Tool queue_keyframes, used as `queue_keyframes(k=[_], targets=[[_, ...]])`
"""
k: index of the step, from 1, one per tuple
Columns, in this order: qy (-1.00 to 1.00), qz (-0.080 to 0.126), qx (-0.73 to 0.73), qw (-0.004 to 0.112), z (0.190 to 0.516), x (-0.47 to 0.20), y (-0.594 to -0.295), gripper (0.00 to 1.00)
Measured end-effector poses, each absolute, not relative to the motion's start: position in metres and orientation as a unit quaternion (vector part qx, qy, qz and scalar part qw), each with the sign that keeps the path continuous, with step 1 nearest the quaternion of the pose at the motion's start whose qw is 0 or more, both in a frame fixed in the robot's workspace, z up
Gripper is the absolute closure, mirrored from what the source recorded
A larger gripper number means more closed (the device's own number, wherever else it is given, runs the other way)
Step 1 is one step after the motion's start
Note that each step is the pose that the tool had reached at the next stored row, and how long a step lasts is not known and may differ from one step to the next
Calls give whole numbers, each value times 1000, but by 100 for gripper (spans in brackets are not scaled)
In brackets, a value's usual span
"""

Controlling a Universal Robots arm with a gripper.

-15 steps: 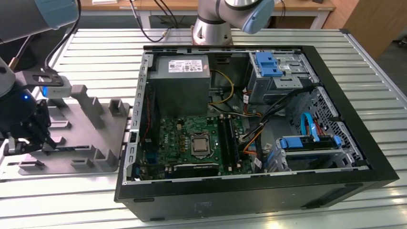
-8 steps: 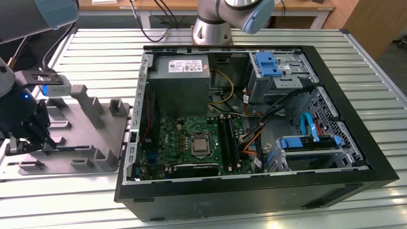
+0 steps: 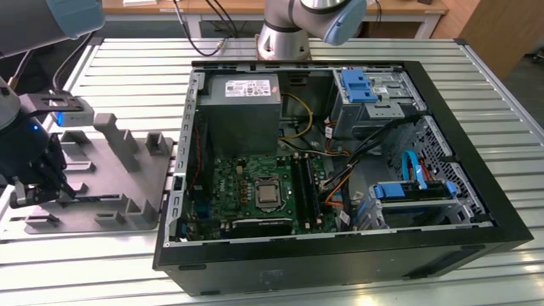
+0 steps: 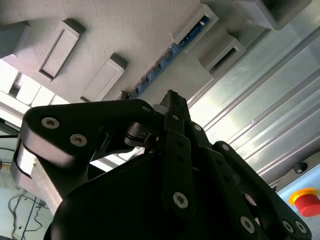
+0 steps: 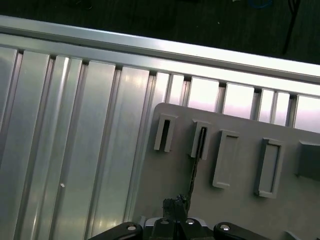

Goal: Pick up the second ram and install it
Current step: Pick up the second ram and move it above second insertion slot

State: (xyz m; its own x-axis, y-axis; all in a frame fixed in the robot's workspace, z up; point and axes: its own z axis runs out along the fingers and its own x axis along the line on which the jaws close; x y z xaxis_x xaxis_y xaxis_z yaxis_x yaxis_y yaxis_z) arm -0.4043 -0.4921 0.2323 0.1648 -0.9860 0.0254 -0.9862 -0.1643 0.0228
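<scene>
Standing on edge in a grey holder plate (image 5: 240, 215), thin dark second ram (image 5: 201, 142) just beside the claw (image 5: 176, 204), grip state impossible to tell; probably light, stiff, fragile, best pinched by its flat faces.

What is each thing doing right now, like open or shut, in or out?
Computer case: open, side cover off, lying flat on the table.
Grey holder: flat on the table, beside the case.
Memory stick: standing on edge in a slot of the holder.
Gripper: low over the holder, close to the memory stick.
</scene>
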Motion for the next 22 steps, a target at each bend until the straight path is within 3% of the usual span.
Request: queue_keyframes(k=[16, 22], targets=[[-611, 3, 792, 17, 232, -404, -492, 90], [-621, -2, 784, 11, 231, -404, -492, 90]])
